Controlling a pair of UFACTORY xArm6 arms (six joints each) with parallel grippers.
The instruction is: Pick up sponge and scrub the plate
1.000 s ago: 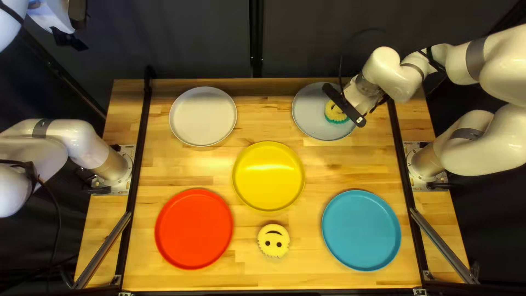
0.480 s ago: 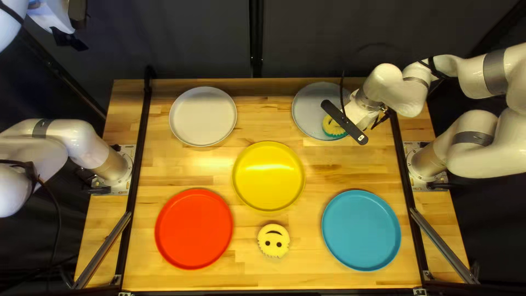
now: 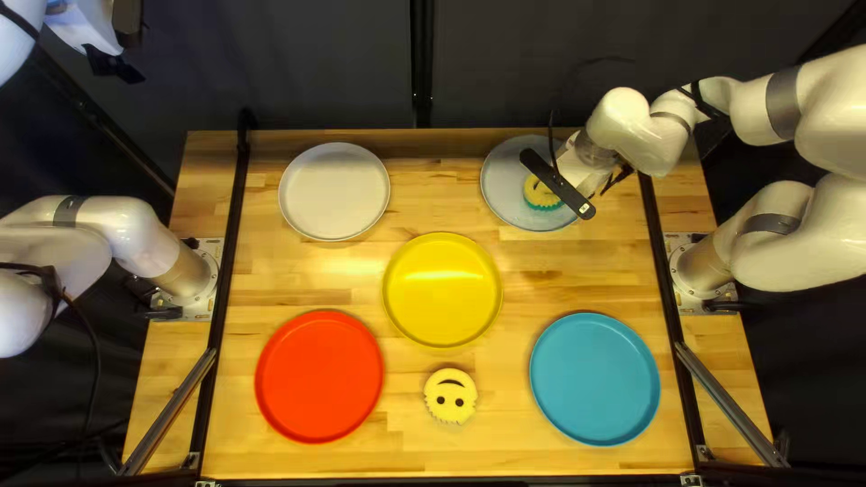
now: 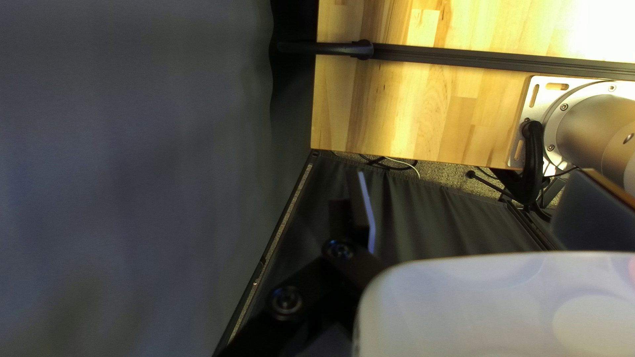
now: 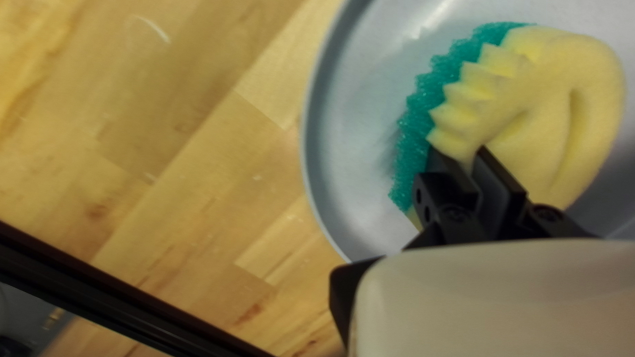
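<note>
Sponge (image 5: 562,66) of soft yellow foam over coarse green mesh sits on the smooth, round gray plate (image 3: 505,180). Its toothed edge points toward the near side of the table (image 3: 401,212); roundish, it shows no clear long axis. The right gripper's (image 3: 559,186) close-set fingers pinch its creased foam; the left gripper (image 3: 113,65) stands wide, empty.

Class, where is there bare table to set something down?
Bare wood shows between white plate and grey plate, and between yellow plate and blue plate. Crowded: the grey plate, where the right gripper grasps a sponge.
</note>
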